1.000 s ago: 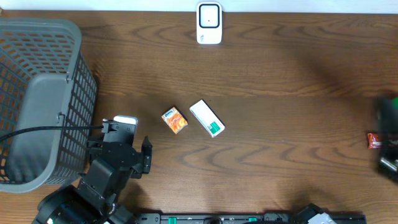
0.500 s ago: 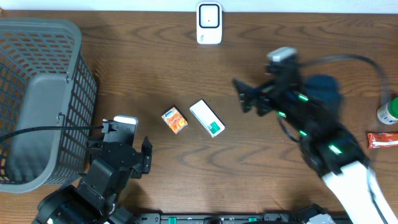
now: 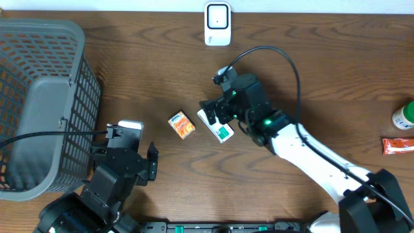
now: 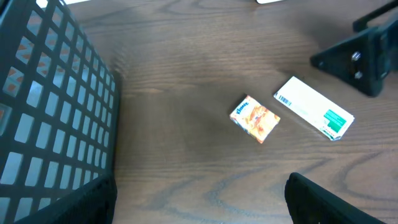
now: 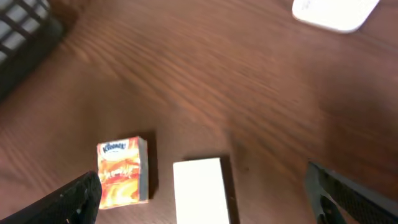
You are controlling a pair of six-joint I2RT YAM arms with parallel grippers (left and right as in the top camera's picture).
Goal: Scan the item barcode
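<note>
A white box with a green end (image 3: 222, 131) lies mid-table, its barcode (image 4: 283, 100) showing at one end in the left wrist view. Beside it lies an orange tissue pack (image 3: 182, 125). The white scanner (image 3: 218, 24) stands at the table's far edge. My right gripper (image 3: 215, 111) hovers open directly over the white box (image 5: 200, 190), with the tissue pack (image 5: 122, 171) just inside its left finger and nothing held. My left gripper (image 3: 132, 155) rests open near the front left, well short of both items; its fingers (image 4: 329, 202) frame bare wood.
A grey mesh basket (image 3: 39, 103) fills the left side, close to my left arm. A green-capped bottle (image 3: 404, 116) and a red packet (image 3: 397, 145) lie at the right edge. The right arm's cable (image 3: 284, 61) loops above the table.
My right arm has swung in from the right edge across the table and now sits over the white box. The left arm and both items have not moved.
</note>
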